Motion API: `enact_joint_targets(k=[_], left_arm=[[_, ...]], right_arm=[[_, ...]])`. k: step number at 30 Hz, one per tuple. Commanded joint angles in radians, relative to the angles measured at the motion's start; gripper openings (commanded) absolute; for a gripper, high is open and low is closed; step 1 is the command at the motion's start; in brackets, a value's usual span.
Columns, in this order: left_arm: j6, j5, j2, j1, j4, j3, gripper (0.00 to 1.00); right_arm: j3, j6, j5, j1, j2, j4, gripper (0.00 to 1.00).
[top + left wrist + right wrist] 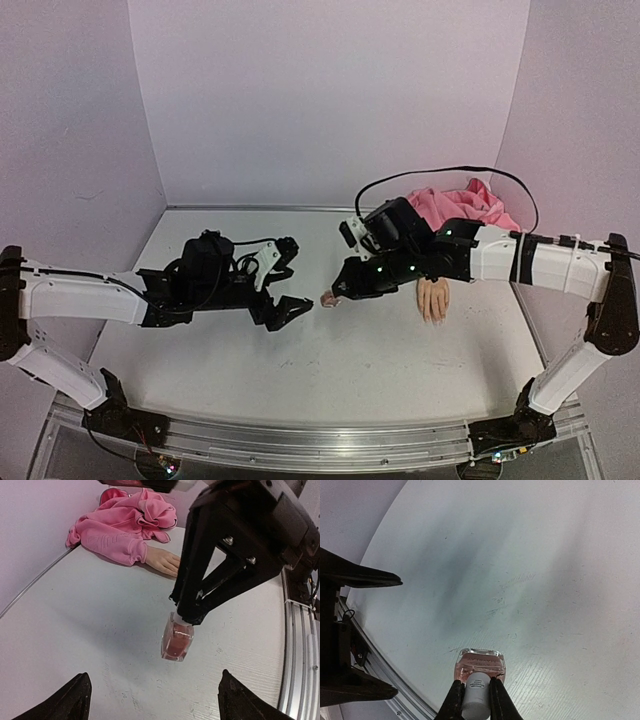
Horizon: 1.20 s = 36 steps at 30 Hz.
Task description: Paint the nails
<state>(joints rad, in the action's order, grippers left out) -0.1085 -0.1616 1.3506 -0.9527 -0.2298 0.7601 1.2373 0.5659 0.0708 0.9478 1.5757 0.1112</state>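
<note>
The nails I have to paint are at the fingertips of the mannequin hand, which lies flat on the table below my right arm, sticking out of the pink sleeve. They are too small for me to make out singly, and nothing has reached them yet.

Well apart from them, to the left, my right claw is clamped on the white cap of the polish bottle. The bottle hangs tilted, low over the table, and I cannot tell whether its base touches. My left claw stands wide open just beside it, the glass still ahead of its fingertips.

I judge the next job is getting the cap off, and that is where the trouble lies. The hold is on the cap alone, so if the left claw bites the tilted glass off-centre, the bottle could twist, slip out or tip and spill. Too loose a grip and the body just spins with the cap. Later, a loaded brush crossing that gap may drip, and the unfixed hand could slide under it.
</note>
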Motion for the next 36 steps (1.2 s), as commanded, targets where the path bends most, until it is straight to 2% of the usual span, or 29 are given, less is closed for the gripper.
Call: enact_joint_targets(k=[1,7,13,30,33,36], left_arm=[[-0.173,0.081,0.065,-0.052,-0.124,0.048,0.86],[-0.237,0.143,0.141,-0.099,-0.149,0.09,0.74],[-0.237,0.152,0.179,-0.112,-0.161,0.119,0.66],[-0.243,0.152,0.189,-0.115,-0.157,0.114,0.21],[-0.226,0.115,0.174,-0.115,-0.142,0.107,0.14],[-0.182,-0.013,0.14,-0.112,-0.106,0.105,0.08]], right_arm=[[0.069,-0.026,0.086,0.001,-0.011,-0.021,0.0],[0.07,-0.011,0.134,0.003,-0.015,-0.058,0.0],[0.068,-0.011,0.147,0.003,-0.007,-0.058,0.0],[0.076,-0.024,0.153,0.002,0.001,-0.055,0.0],[0.085,-0.067,0.153,0.002,-0.004,-0.05,0.0],[0.095,-0.176,0.189,0.002,-0.013,-0.05,0.0]])
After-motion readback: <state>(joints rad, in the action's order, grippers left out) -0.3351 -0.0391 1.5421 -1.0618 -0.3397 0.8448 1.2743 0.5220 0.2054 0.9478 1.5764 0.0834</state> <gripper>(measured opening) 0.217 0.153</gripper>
